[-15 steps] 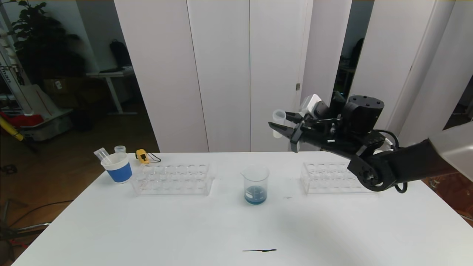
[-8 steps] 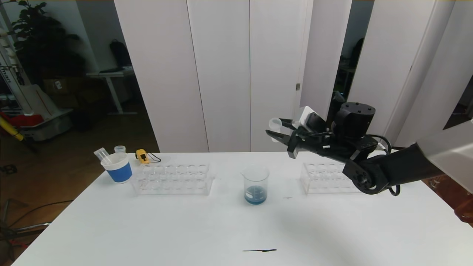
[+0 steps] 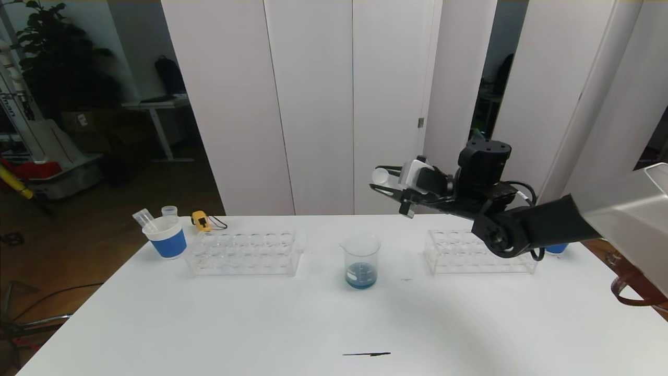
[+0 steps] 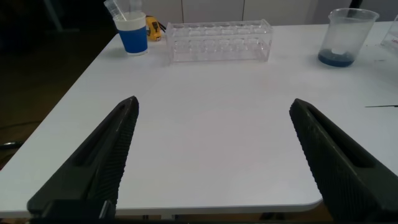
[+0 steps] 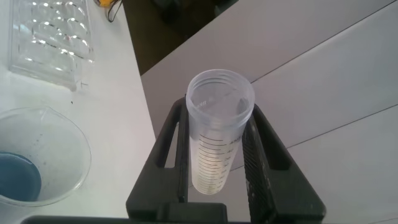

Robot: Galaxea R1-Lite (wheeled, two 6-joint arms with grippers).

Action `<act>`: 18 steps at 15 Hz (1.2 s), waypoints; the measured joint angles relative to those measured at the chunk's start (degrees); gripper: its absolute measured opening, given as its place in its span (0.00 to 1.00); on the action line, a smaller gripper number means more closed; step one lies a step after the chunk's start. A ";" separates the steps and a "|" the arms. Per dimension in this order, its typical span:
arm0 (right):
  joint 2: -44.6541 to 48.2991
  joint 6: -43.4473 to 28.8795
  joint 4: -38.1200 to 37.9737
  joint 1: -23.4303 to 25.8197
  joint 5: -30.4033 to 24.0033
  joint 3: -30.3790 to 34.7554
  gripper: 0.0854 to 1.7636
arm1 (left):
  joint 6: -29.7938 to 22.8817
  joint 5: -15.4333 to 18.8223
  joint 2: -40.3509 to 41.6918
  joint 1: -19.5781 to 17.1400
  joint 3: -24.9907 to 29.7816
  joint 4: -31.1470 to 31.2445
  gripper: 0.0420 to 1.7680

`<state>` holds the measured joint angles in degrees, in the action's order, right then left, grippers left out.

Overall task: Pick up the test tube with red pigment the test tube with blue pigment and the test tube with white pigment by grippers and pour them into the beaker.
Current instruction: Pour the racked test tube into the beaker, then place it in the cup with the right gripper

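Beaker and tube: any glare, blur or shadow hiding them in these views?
Head view: the beaker is sharp with its blue liquid clear, a soft shadow falls on the table near it, and the tube in the right gripper washes out against the pale panels. Right wrist view: tube graduations sharp, faint rim glare. Left wrist view: left gripper sharp.

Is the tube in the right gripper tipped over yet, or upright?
Tipped. The test tube lies near horizontal in the right gripper, mouth pointing away from the arm, above the beaker.

A lab: beaker and clear tube racks on a white table.
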<state>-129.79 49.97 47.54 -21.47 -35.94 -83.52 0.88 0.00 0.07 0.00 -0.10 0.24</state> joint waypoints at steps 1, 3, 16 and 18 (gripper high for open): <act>-0.41 2.40 -1.62 0.05 -0.41 -1.10 0.30 | 0.00 0.00 0.00 0.00 0.00 0.02 0.98; -1.19 6.73 -4.90 0.05 -1.24 -3.33 0.30 | 0.00 0.00 0.00 0.00 0.00 0.02 0.98; -4.17 22.21 -10.40 -0.74 -1.27 -8.27 0.30 | 0.00 0.00 0.00 0.00 0.00 0.00 0.98; -4.47 24.59 -10.34 -0.59 -1.55 -8.55 0.30 | 0.00 0.00 0.00 0.00 0.00 0.00 0.98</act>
<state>-134.27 74.56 37.21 -22.05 -37.49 -92.06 0.88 0.00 0.07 0.00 -0.10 0.24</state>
